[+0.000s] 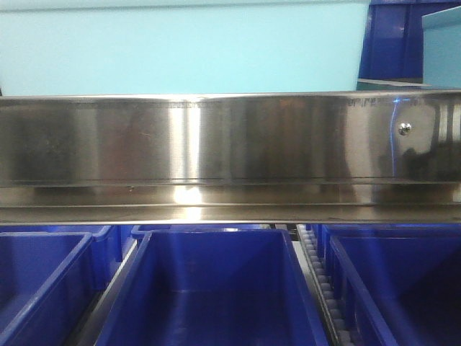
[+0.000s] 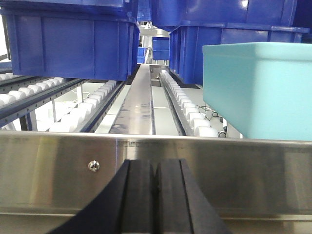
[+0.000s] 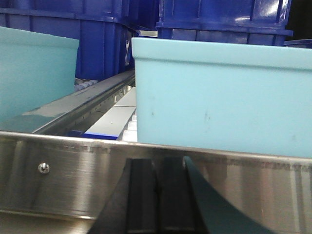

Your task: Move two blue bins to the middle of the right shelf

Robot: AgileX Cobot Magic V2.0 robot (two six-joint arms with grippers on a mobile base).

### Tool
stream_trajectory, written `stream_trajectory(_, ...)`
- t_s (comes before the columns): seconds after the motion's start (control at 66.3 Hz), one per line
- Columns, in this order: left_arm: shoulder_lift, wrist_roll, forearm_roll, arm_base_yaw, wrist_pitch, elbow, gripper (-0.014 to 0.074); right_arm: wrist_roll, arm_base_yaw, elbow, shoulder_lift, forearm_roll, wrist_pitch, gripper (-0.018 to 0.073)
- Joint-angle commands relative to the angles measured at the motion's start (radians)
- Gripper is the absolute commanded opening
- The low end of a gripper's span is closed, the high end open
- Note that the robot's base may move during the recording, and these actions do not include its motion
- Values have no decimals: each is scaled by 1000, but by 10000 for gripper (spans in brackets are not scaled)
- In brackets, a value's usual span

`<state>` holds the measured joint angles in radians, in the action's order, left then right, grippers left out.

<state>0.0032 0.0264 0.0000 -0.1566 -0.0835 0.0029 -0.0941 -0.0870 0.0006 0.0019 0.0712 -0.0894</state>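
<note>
Two pale blue bins stand on the steel shelf tier behind its shiny front rail [image 1: 216,144]. In the front view one bin [image 1: 180,47] fills the upper left and the other [image 1: 441,50] shows at the right edge. The left wrist view has one bin [image 2: 258,92] at the right, past the rail [image 2: 48,170]. Both bins show in the right wrist view, one [image 3: 224,97] straight ahead and one [image 3: 34,73] at the left. My left gripper [image 2: 155,168] is shut and empty, just before the rail. My right gripper [image 3: 157,165] is shut too, holding nothing.
Dark blue bins [image 1: 209,288] sit on the tier below. More dark blue bins [image 2: 73,44] stand further back on the roller lanes [image 2: 185,105]. A steel divider [image 2: 141,102] runs between lanes. A screw [image 1: 405,128] marks the rail's right end.
</note>
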Motion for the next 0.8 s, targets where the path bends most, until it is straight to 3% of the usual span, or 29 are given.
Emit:
stream_trajectory(0.0,-3,0,0,2,19,-3,-111,-2,-2,-1,-2,-7,22,-162)
stream_trajectory(0.347,-3,0,0,2,22,-3,-111,-2,-2,-1,-2,-7,22,-162)
stream_trajectory(0.785,-3,0,0,2,137,-3,-111,-2,-2,-1,-2,-7,82,-162)
